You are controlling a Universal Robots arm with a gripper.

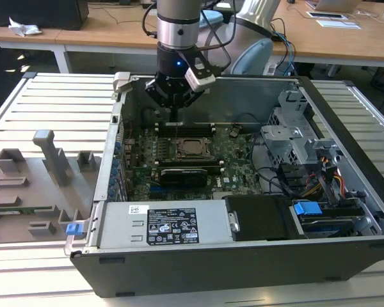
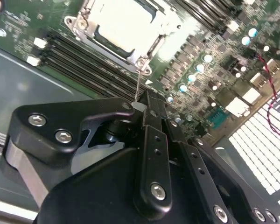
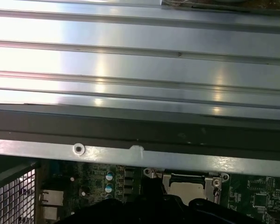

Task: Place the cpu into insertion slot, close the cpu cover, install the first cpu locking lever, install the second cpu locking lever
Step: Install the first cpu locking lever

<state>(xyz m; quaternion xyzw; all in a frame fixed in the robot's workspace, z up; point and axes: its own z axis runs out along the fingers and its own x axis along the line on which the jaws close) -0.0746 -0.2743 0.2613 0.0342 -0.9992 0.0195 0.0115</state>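
The open computer case (image 1: 345, 128) lay on its side on the slatted worktop (image 1: 51, 102), which left the green board (image 1: 141, 166) facing up where the arm could reach straight down to it. The claw (image 1: 174, 105) hung inside the case, just behind the socket (image 1: 193, 148). In the second wrist view its fingers (image 2: 151, 140) were pressed close together on a thin wire lever (image 2: 138, 84) that ran up from the corner of the socket, so the hold looked meant to swing that lever. The chip (image 2: 123, 23) already sat in the socket, its pale metal top showing through the window of the silver cover (image 2: 151, 49), which lay flat around it. That suggested the seating and the closing were done, and the levers were the work in hand. Long black slots (image 2: 88, 60) ran just beside the socket, untouched.
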